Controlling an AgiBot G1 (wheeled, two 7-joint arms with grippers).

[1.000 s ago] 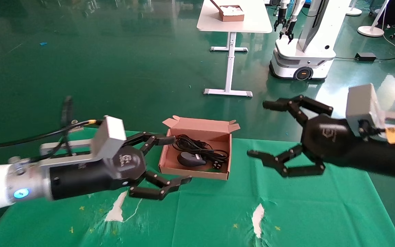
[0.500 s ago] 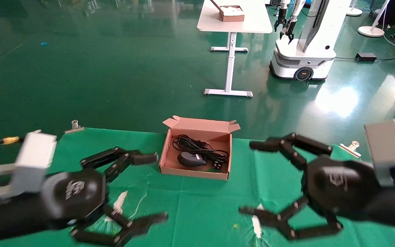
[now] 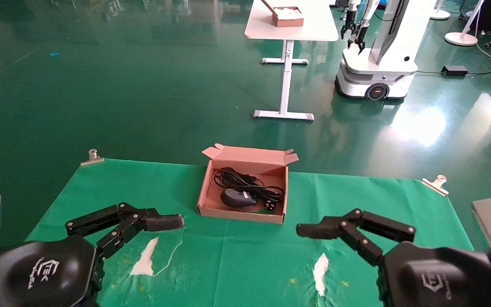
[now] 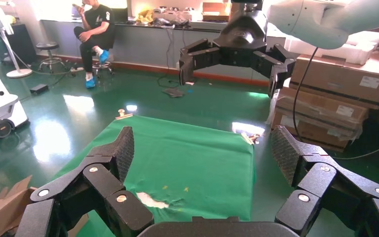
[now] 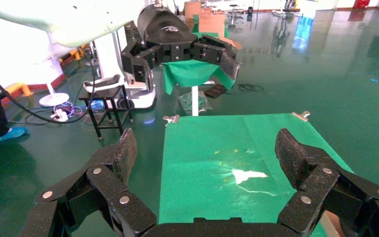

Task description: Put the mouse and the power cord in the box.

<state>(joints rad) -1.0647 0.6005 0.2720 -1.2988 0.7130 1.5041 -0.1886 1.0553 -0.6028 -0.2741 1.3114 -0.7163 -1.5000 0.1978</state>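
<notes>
The pinkish-brown box [image 3: 208, 187] stands open at the far middle of the green-covered table [image 3: 245, 260]. Inside it lies the black mouse [image 3: 237, 198], with the looped power cord [image 3: 247, 182] behind and beside it. My left gripper [image 4: 203, 148] is low at the near left, open and empty, with one of its fingers [image 3: 160, 221] reaching toward the box from well short of it. My right gripper [image 5: 207, 148] mirrors it at the near right, open and empty, one of its fingers [image 3: 335, 228] showing. Both hang over bare cloth, apart from the box.
The cloth has two white torn patches [image 3: 145, 258] [image 3: 321, 266] near the front. Metal clips [image 3: 92, 157] [image 3: 436, 183] hold its far corners. Beyond the table are green floor, a white table [image 3: 290, 25] and another robot [image 3: 375, 64].
Both arms have pulled back from beside the box to the near edge of the table, staying open. The box and its contents have not moved.
</notes>
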